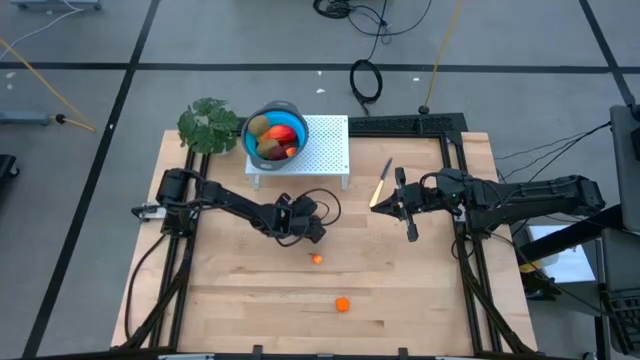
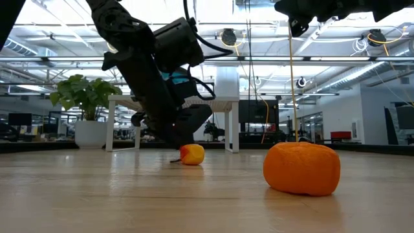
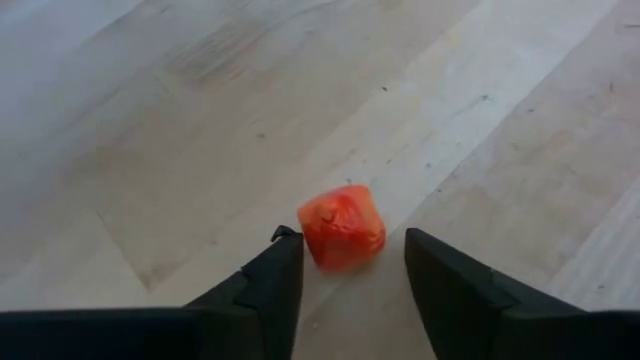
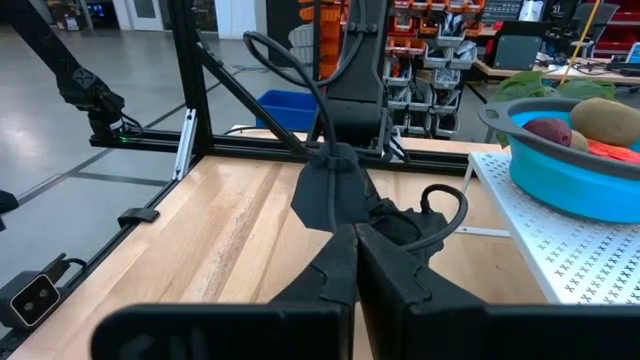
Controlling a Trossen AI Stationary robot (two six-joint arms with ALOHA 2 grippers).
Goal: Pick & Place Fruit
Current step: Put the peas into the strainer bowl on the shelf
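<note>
Pale wood planks make up the surface [image 1: 250,300], framed by dark rails. At about 11 o'clock on it stands a white perforated stand [image 1: 325,150], and on the stand's left part sits a blue bowl [image 1: 262,148] holding several pieces of fruit [image 1: 275,135]: an olive-brown oval, a dark red ball and red-orange pieces lie in it. A green leafy plant [image 1: 208,124] stands just beside the bowl, at its 9 o'clock.

The left arm reaches from the 9 o'clock edge toward the middle, bent low, and the left gripper [image 3: 345,265] points down at the wood; its jaws stand spread, one on each side of a small orange-red bit [image 3: 342,226], which rests on the planks between them, and contact cannot be told. The right arm stretches in from the 3 o'clock edge, raised above the wood, and the right gripper [image 4: 355,262] has its jaws pressed together on nothing.

A slim pale-handled knife [image 1: 382,183] lies at about 1 o'clock, near the right gripper. An orange ball [image 1: 342,304] lies alone toward 6 o'clock, well apart from both arms, with nothing between it and the small bit.
</note>
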